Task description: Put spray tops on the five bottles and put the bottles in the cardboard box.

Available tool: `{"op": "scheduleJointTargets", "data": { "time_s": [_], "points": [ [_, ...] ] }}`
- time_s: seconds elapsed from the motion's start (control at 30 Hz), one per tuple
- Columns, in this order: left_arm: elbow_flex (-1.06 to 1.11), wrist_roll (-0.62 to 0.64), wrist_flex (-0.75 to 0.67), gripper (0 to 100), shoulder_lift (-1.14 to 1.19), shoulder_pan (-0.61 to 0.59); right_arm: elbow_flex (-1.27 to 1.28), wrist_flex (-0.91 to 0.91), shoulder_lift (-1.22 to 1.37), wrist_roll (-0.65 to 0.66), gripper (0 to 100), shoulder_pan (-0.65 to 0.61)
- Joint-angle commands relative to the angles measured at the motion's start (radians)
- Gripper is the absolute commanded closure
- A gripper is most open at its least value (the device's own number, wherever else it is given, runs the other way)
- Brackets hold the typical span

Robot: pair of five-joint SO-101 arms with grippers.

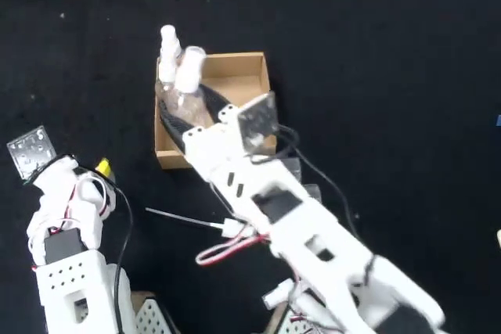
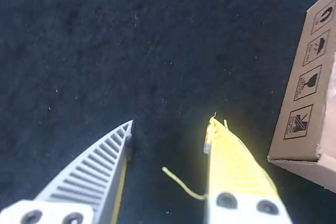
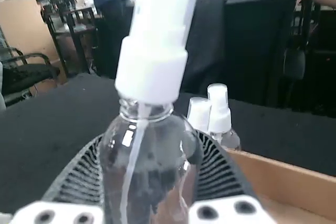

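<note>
Item 1: your right gripper (image 1: 190, 111) is over the cardboard box (image 1: 235, 64), its black fingers (image 3: 79, 177) clamped on a clear bottle (image 3: 149, 156) held upright with its white spray top (image 3: 157, 40) on.

Item 2: two more capped bottles (image 3: 210, 114) stand at the box's corner farthest from the arms. You cannot tell whether they are inside or just outside it.

Item 3: your left gripper (image 2: 171, 120) has its fingers spread apart and empty above the black bench (image 1: 391, 76), near a box corner.

Item 4: a loose spray top (image 1: 229, 228) with a dip tube lies on the bench beside your right arm.
</note>
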Motion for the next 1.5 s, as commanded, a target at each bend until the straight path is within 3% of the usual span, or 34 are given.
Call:
{"op": "scheduleJointTargets", "data": {
  "time_s": [0.0,0.27,0.63,1.47],
  "points": [
    [0.004,0.018,-0.034,80,-0.014,-0.001,-0.082,-0.167,0.128,-0.003,98.8,-0.015],
    [0.059,0.018,-0.124,80,-0.014,0.001,-0.120,-0.416,0.375,-0.003,98.8,-0.014],
    [0.067,0.018,-0.127,80,-0.014,0.061,-0.208,-0.422,0.493,-0.006,98.8,0.000],
    [0.064,0.015,-0.126,80,-0.014,0.067,-0.208,-0.529,0.653,0.000,98.8,0.018]
  ]
}}
